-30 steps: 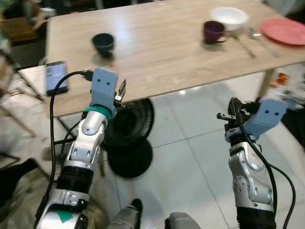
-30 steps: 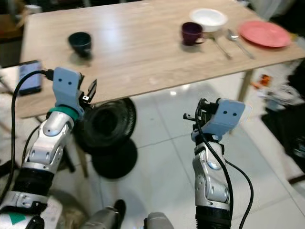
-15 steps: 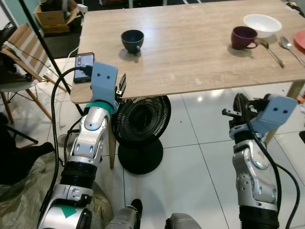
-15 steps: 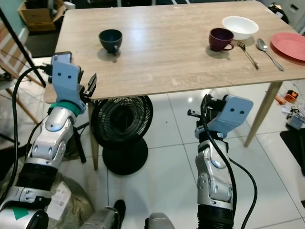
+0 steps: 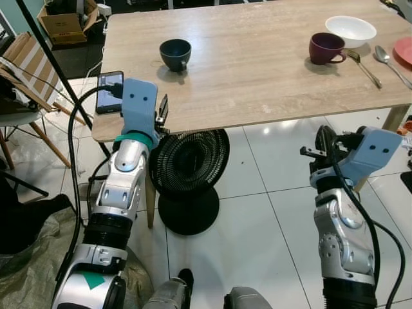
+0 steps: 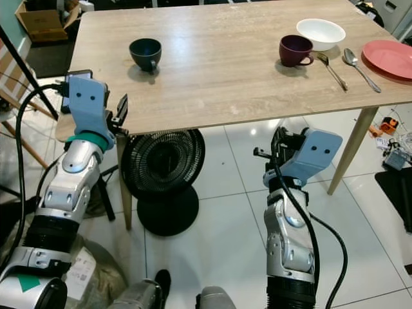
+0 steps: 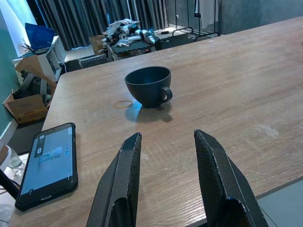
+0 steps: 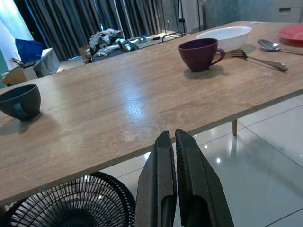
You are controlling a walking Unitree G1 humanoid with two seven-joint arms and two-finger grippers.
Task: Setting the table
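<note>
A wooden table (image 5: 257,77) stands before me. On it are a dark cup (image 5: 175,53) at the left and, at the right end, a purple mug (image 5: 325,47), a white bowl (image 5: 351,30), a fork (image 5: 364,65), a spoon (image 5: 390,60) and a red plate (image 6: 389,58). My left gripper (image 7: 166,135) is open at the table's near left edge, pointing at the dark cup (image 7: 147,86) with nothing between its fingers. My right gripper (image 8: 170,135) is shut and empty, held below the table's front edge over the floor, well short of the purple mug (image 8: 199,54).
A black phone (image 7: 47,163) lies at the table's near left corner. A black floor fan (image 5: 190,167) stands under the table's front edge, between my arms. A wooden chair (image 5: 26,64) and cardboard box (image 5: 61,19) are to the left. The floor is white tile.
The whole picture has shifted and sharpened, so the camera moved; the table now sits more squarely ahead. Both arms hold nearly the same pose.
</note>
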